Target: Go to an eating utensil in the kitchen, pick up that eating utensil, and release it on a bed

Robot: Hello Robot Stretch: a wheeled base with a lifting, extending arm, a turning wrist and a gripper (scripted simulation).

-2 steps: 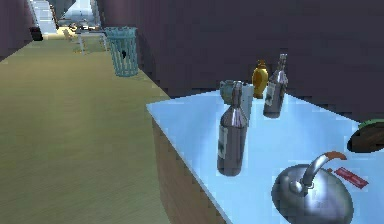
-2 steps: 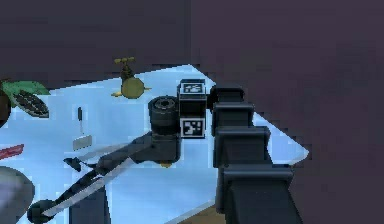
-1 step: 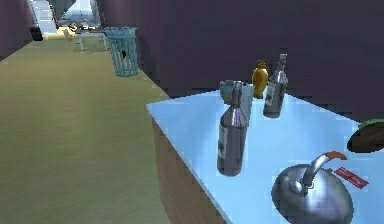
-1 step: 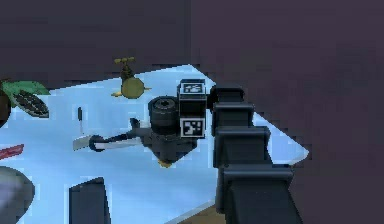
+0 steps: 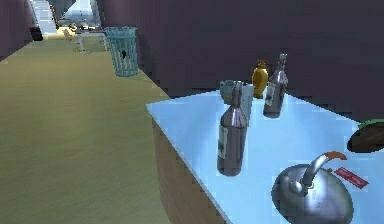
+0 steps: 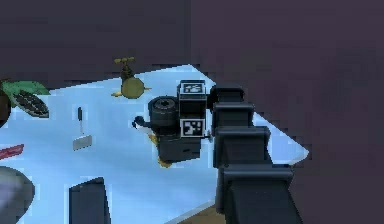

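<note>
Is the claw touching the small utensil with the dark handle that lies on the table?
Apart. In the arm side view, bare tabletop shows between the claw and the utensil.

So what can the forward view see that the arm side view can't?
Forward view: two grey bottles, a mug and a wire bin on the floor. Arm side view: the dark arm and gripper, a small spatula-like utensil, a yellow object. Both: the pale blue tabletop and a dark green thing on it.
</note>
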